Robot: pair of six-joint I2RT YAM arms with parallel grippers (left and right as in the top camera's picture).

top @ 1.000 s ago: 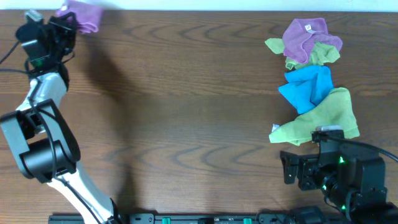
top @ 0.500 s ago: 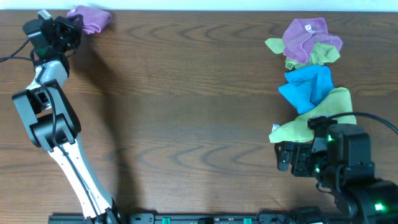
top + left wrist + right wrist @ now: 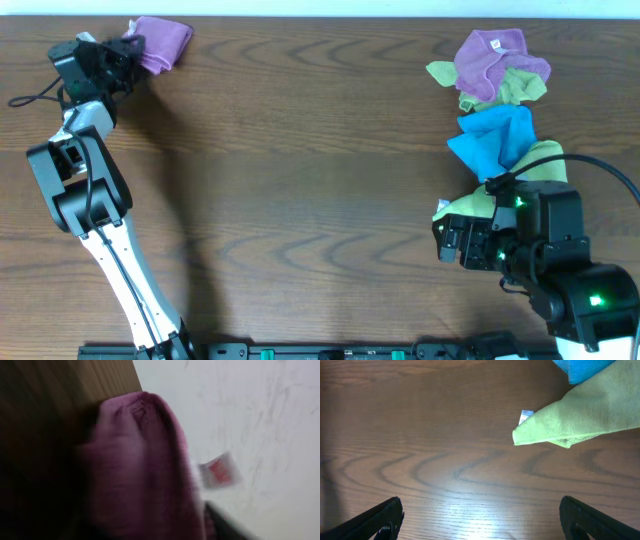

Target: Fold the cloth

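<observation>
Overhead, the wooden table [image 3: 320, 200] is seen nearly bare through its middle, with the left arm [image 3: 80, 190] stretched to the far left corner and the right arm [image 3: 560, 280] kept at the near right. A heap of spare cloths is gathered along the right side: a yellow-green cloth [image 3: 520, 190], a blue cloth [image 3: 495, 135] and a second purple cloth [image 3: 490, 55]. The cloth [image 3: 163, 42] is found folded into a neat packet at the far left edge, with the left gripper [image 3: 128, 48] touching or just beside its near end. A neat fold can be seen, so the folding is judged as done: the cloth would only need to be let go. The right gripper [image 3: 480, 512] is shown spread wide with nothing held, the yellow-green cloth lying beyond it. In the left wrist view everything is blurred; only lilac fabric and a small white tag [image 3: 218, 471] are made out, the fingers are not visible, and whether the cloth is pinched or released cannot be told.
</observation>
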